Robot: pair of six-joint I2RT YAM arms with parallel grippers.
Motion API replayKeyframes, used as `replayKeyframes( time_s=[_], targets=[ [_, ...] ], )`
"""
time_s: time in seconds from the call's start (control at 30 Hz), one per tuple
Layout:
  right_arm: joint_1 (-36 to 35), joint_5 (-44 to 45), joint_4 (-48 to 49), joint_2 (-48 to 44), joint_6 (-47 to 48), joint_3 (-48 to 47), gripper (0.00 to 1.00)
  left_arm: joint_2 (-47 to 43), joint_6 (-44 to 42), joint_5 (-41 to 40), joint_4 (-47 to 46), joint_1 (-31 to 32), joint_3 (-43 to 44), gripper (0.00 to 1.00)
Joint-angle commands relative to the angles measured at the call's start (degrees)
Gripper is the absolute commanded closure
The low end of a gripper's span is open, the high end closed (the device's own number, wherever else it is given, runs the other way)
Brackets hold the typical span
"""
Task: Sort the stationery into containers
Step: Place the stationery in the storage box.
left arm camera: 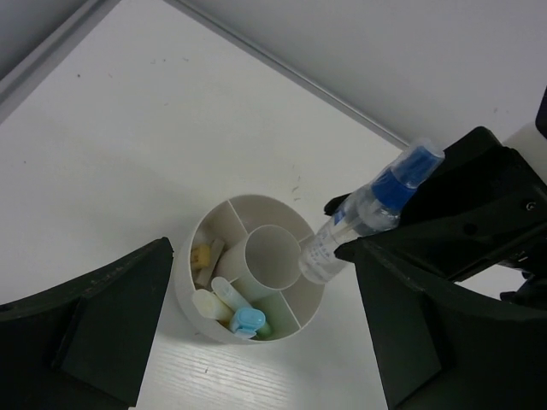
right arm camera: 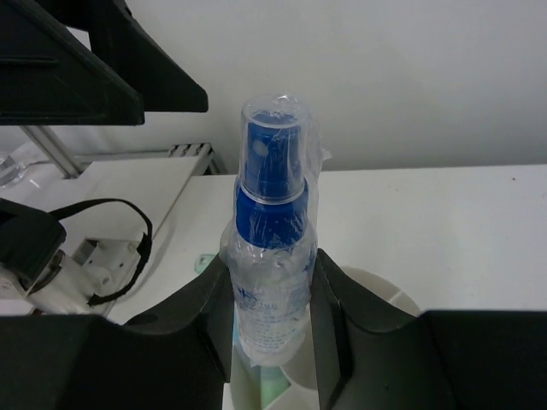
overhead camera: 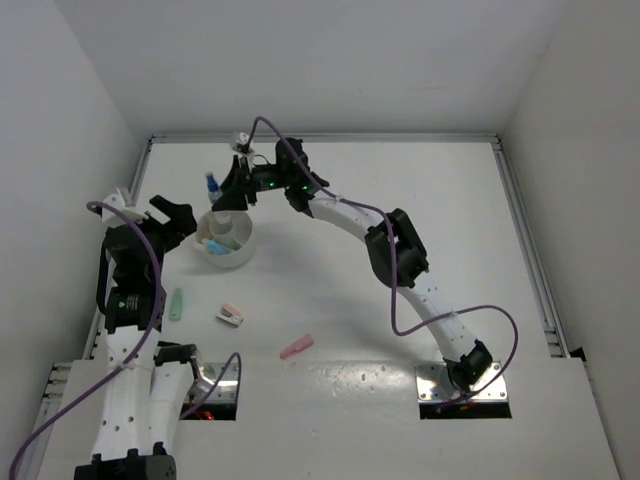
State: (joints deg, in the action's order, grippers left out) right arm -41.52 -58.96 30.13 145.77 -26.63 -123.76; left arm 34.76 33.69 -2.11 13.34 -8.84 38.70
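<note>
White round bowl (overhead camera: 228, 261) at the far left of the table (overhead camera: 430, 200), split by inner dividers around a round centre well. From the left wrist view: centre well bare; tan piece (left arm camera: 202, 254) in the left compartment; pale-yellow stick (left arm camera: 208, 303) and light-blue piece (left arm camera: 248, 320) side by side in the near compartment; something pale green in the next compartment, too hidden to name.

Blue-capped bottle (right arm camera: 272, 239) clamped between the fingers of the right gripper (right arm camera: 272, 295), gripped on the clear body with the blue cap standing above the fingers. Hangs over the bowl, base low over the edge; cannot tell whether touching. Long axis tilted in the left wrist view: cap up and away from the bowl, base down toward the centre well. Wrapped in clear film.

Left gripper (overhead camera: 178, 224) spread wide with nothing between its fingers, just left of the bowl and facing it.

Outside the bowl, on the table: green stick (overhead camera: 177, 304) beside the left arm, long axis near-to-far; pink-white stapler-like piece (overhead camera: 230, 316) to its right; pink stick (overhead camera: 297, 346) further right and nearer, lying slantwise. None touching the bowl.
</note>
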Motion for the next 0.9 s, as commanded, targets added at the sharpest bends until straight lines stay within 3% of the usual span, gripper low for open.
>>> replayKeyframes(
  time_s=[0.0,0.73,0.8,0.87],
  targets=[
    [-1.7,0.2,3.6,2.0,0.3,-5.3,1.0,0.0,0.4,1.4,-1.9,-0.7,-0.5,0.07],
    [-2.8,11.7,0.3,6.8,10.7,-5.4,1.0,-0.5,0.4,1.9,-1.9,-0.7,-0.5,0.07],
    [-2.8,11.7,-0.2,6.8,11.3,-4.0,0.94,-0.5,0.4,1.9,-1.9,-0.7,-0.5,0.07],
    [-2.8,11.1,-0.8,5.3,12.9,-2.4,0.73,-0.5,0.4,1.9,-1.9,-0.7,-0.5,0.07]
  ],
)
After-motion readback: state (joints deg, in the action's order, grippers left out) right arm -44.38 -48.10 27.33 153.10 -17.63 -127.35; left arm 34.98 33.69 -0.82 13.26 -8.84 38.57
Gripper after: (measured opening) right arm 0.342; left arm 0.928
